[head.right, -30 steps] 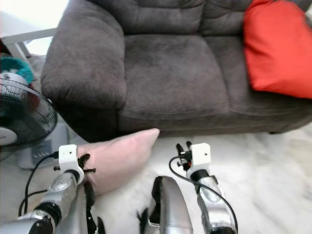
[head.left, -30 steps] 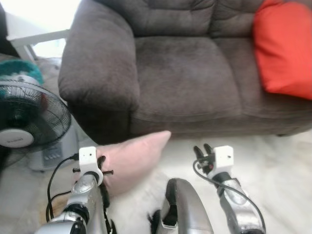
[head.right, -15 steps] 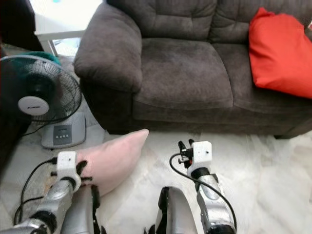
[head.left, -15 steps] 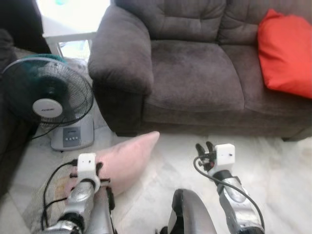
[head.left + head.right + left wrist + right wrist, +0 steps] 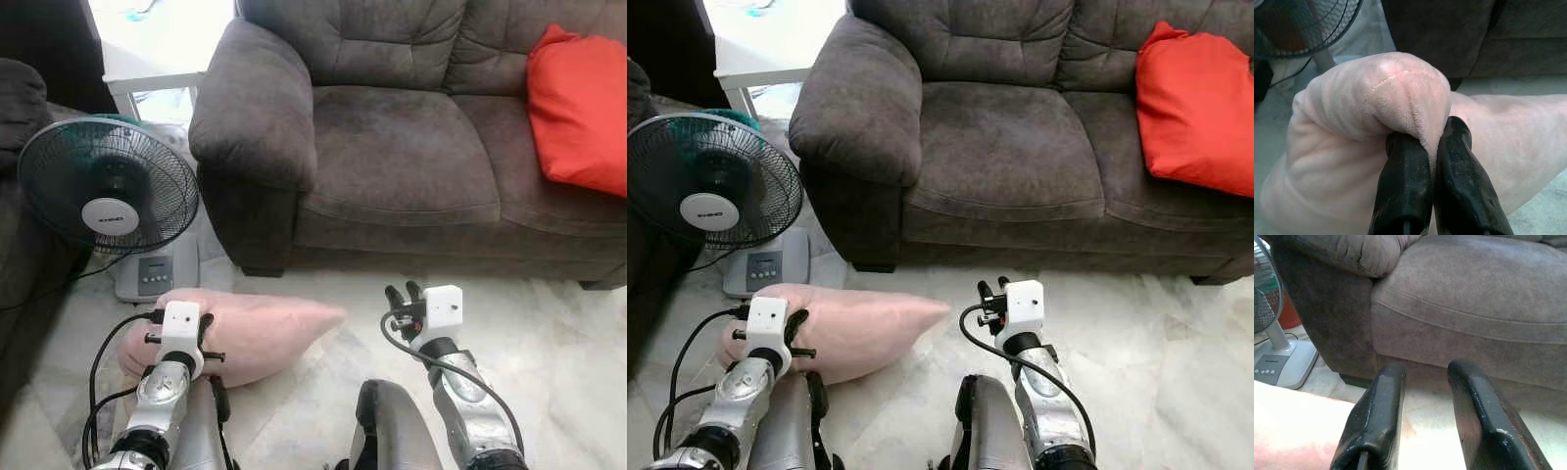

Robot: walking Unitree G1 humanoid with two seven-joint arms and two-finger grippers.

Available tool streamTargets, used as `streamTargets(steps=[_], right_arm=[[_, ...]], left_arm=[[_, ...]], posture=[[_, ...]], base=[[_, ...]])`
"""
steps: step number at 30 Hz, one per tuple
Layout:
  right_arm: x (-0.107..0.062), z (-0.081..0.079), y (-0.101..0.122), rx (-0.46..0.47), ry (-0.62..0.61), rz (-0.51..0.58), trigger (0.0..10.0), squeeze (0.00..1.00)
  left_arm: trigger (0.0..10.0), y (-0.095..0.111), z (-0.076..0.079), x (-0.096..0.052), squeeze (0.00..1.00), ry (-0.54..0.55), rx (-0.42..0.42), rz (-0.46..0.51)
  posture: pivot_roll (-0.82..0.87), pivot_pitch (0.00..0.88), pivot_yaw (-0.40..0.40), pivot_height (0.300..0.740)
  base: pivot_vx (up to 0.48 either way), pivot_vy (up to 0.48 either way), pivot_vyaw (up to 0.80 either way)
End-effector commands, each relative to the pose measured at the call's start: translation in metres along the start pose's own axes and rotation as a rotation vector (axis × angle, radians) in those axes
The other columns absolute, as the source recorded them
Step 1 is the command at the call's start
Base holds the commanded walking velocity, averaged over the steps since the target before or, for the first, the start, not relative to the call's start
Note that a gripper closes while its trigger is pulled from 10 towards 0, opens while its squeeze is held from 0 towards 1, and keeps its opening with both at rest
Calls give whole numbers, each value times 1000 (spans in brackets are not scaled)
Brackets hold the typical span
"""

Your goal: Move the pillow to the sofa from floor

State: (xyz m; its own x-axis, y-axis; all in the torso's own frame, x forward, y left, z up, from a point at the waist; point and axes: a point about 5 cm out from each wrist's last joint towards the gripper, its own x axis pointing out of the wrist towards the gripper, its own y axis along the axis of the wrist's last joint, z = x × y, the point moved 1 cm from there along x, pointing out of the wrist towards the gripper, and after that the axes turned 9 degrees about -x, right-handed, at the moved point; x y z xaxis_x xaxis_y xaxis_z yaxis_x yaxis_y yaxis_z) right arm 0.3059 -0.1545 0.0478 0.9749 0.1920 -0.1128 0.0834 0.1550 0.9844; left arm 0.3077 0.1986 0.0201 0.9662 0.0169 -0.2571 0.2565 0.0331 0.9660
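A fan point(image 5: 110, 208) stands far left. The left gripper point(image 5: 1431, 142) has its jaws clenched on a fold of the pink pillow point(image 5: 260, 331), which is held up off the floor point(image 5: 549, 323) near the sofa point(image 5: 402, 147). The right gripper point(image 5: 1425, 377) hangs released. A red cushion point(image 5: 583, 108) sits far right.

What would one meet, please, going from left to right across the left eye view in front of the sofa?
Black standing fan with grey base → left gripper pinching the pale pink plush pillow → right gripper, empty.
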Motion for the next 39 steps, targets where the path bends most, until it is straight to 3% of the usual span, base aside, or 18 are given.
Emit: streamTargets(steps=[1,24,31,36,39], right_arm=[[-3,6,-5,-6,-21,-19,10000,0],[-3,5,-12,7,-24,-39,10000,0],[-3,2,-12,14,-10,-28,10000,0],[-3,3,-13,11,-16,-28,10000,0],[-3,3,-13,10,-15,-28,10000,0]], left_arm=[[10000,16,7,4,0,-26,6,80],[10000,21,23,3,0,-85,12,110],[10000,27,26,3,0,-110,-1,132],[10000,28,27,3,0,-114,-2,139],[10000,29,27,2,0,-112,-4,142]], posture=[[109,48,-87,556],[105,47,-78,701],[105,51,-76,701],[108,52,-79,740],[109,55,-81,740]], base=[[0,0,0],[0,0,0],[0,0,0],[-311,0,0],[-316,0,0]])
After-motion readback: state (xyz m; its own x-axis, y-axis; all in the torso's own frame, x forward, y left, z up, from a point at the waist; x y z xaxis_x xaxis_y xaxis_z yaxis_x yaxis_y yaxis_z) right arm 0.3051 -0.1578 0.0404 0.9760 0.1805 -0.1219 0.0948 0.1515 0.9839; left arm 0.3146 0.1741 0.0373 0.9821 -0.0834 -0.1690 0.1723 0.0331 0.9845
